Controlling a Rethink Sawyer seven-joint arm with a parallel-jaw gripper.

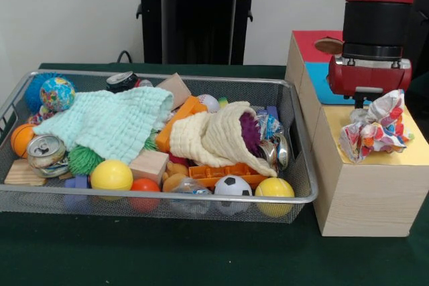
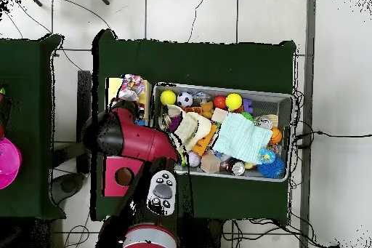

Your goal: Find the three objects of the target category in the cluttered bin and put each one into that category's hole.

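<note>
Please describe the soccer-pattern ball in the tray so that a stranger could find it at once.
Look at the wire mesh tray, along the rim nearest the front camera. The small soccer-pattern ball lies there, beside a yellow ball. Only it has black patches on white.

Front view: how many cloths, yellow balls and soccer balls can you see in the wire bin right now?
Cloths: 2 (mint cloth, cream cloth)
Yellow balls: 2 (left yellow ball, right yellow ball)
Soccer ball: 1
Total: 5
</note>
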